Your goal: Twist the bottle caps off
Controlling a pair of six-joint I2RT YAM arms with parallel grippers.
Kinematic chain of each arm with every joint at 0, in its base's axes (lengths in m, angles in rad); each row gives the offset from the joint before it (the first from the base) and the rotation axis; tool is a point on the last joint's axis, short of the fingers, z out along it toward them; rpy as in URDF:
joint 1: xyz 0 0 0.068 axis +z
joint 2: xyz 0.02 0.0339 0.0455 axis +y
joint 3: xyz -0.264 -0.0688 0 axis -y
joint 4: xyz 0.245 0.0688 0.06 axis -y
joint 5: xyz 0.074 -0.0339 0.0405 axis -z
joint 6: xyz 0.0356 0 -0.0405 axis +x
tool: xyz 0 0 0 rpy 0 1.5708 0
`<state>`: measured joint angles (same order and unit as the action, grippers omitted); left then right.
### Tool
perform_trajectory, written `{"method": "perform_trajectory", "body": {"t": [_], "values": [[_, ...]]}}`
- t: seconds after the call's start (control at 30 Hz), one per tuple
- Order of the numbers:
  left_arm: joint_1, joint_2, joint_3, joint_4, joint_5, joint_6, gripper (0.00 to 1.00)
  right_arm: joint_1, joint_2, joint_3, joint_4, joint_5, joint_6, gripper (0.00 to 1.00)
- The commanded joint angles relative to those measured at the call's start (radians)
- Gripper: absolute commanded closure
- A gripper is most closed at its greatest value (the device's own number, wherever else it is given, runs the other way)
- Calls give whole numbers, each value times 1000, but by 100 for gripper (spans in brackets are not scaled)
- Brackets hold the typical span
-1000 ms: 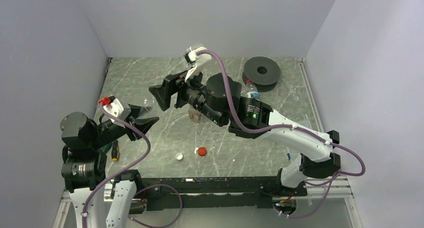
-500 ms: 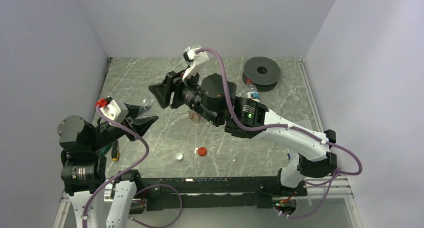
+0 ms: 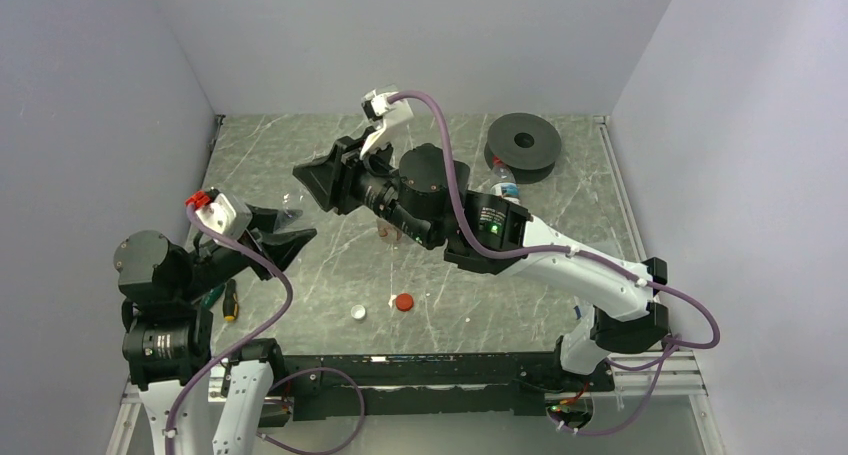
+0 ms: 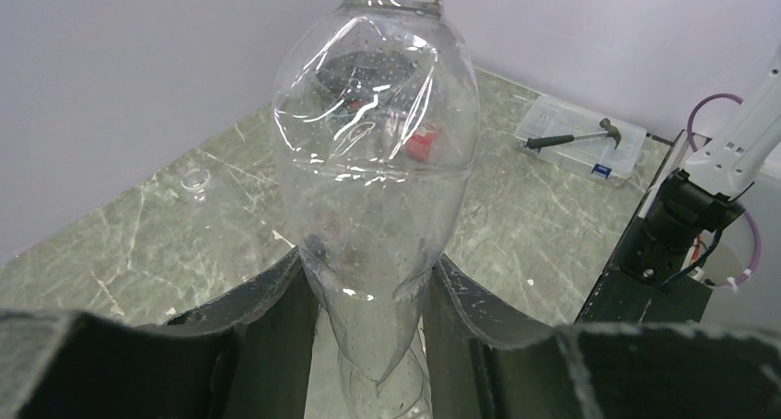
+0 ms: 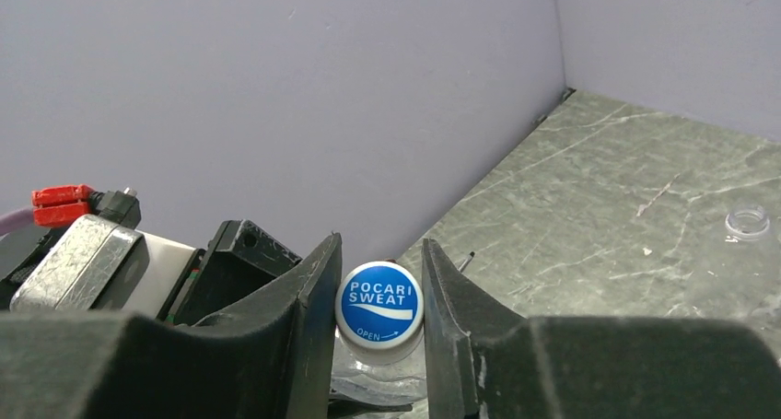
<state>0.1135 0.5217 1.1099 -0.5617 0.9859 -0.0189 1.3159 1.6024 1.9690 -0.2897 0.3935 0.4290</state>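
Observation:
My left gripper (image 3: 283,230) (image 4: 368,299) is shut on the lower body of a clear plastic bottle (image 4: 373,161) (image 3: 293,215) and holds it off the table, neck pointing away. The plastic is creased where the jaws squeeze it. The bottle cap (image 5: 379,304) is white with a blue "POCARI SWEAT" top and sits on the neck. My right gripper (image 5: 379,290) (image 3: 310,190) is shut on this cap, one finger on each side of it. A red cap (image 3: 403,301) and a white cap (image 3: 358,313) lie loose on the table near the front.
A black spool (image 3: 523,145) lies at the back right, with a labelled bottle (image 3: 503,183) beside it. Another reddish bottle (image 3: 390,232) shows under the right arm. A screwdriver (image 3: 230,300) lies by the left arm's base. A clear open bottle stands on the tabletop.
My right gripper moved left onto the bottle's top and closed on the cap. The left gripper with the bottle stayed about in place.

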Motion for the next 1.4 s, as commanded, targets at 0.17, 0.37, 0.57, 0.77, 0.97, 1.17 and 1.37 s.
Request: {"method": "perform_trajectory", "body": {"t": [0.17, 0.37, 0.57, 0.77, 0.97, 1.17, 1.37], "values": [[-2, 46, 34, 123, 136, -178, 57, -32, -32, 11, 77, -221, -72, 100], [-2, 80, 4, 407, 329, -503, 59, -82, -131, -107, 237, -619, -114, 100], [-2, 93, -1, 606, 391, -703, 64, -121, -148, -121, 298, -890, -119, 100], [-2, 93, 39, 488, 387, -601, 67, -174, -143, -104, 267, -978, -131, 97], [-2, 84, 97, 169, 217, -239, 69, -142, -180, -140, 202, -362, -115, 12], [-2, 51, 90, 68, -54, -4, 73, -12, -127, -59, 105, 2, -119, 5], [-2, 35, 73, 62, -92, 55, 73, 45, -47, 28, 95, 98, -170, 21]]}}
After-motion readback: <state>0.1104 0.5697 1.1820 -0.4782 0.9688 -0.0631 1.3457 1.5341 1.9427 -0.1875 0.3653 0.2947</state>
